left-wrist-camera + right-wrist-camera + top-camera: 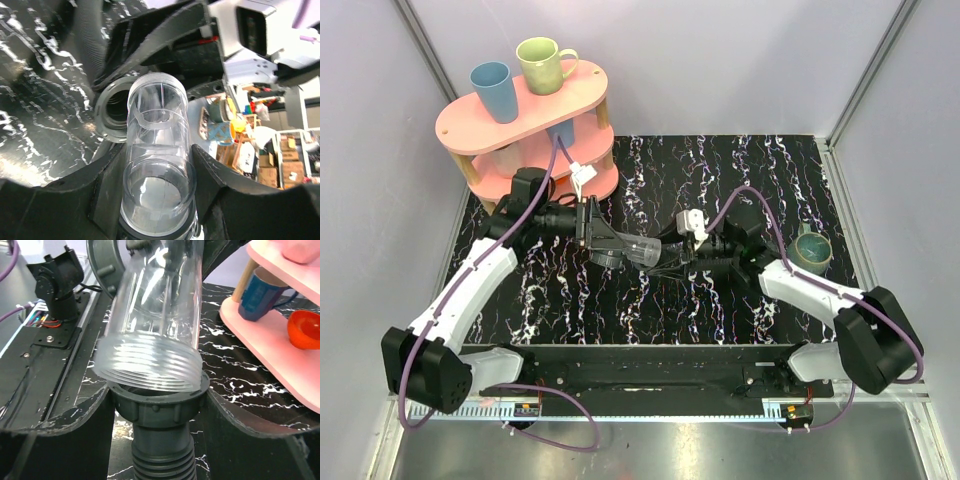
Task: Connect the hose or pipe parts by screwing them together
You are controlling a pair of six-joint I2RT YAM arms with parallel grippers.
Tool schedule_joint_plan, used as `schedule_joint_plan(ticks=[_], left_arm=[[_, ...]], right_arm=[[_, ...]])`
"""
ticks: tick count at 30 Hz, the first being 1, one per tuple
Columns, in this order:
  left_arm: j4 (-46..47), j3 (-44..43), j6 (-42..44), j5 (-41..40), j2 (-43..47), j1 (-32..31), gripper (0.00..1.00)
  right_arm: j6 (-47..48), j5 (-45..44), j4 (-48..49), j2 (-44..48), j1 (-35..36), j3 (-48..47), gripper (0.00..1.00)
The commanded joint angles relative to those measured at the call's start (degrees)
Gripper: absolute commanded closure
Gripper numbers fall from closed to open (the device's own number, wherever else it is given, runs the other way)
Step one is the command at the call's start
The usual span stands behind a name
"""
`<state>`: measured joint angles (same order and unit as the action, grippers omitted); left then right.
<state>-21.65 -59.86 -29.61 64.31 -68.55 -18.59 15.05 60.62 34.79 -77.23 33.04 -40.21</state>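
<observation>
My left gripper (157, 167) is shut on the translucent tubular fitting (159, 125), with a black finger pressed against each side of it. My right gripper (158, 401) is shut on the grey end collar (156, 412) of the black ribbed hose (161, 465). The fitting's threaded end (150, 365) sits tilted at the collar's mouth, its threads showing above the rim. In the top view the two grippers meet mid-table, the left gripper (608, 245) holding the fitting (642, 252) towards the right gripper (688, 262). The rest of the hose is hard to make out against the dark table.
A pink three-tier shelf (470, 125) stands at the back left, carrying a blue cup (492, 90) and a green mug (542, 64). A teal cup (812, 250) stands at the right. In the right wrist view an orange bowl (305, 330) sits on the shelf's lower tier.
</observation>
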Motion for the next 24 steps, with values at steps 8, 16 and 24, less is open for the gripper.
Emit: schedule_joint_plan(ticks=[8,16,24], left_arm=[[-17.4,-6.6,9.0,-21.3,1.4,-0.9,1.00],[-17.6,-4.8,10.5,-23.6,2.0,-1.8,1.00],[-15.4,-2.4,10.1,-22.8,1.1,-2.5,1.00]], right_arm=[[2.1,-5.8,4.9,5.5,2.1,-1.1,0.85],[-0.5,-6.3,5.0,5.4,3.3,-1.5,0.69],[0.2,-8.3,3.5,4.5,4.5,-0.6,0.65]])
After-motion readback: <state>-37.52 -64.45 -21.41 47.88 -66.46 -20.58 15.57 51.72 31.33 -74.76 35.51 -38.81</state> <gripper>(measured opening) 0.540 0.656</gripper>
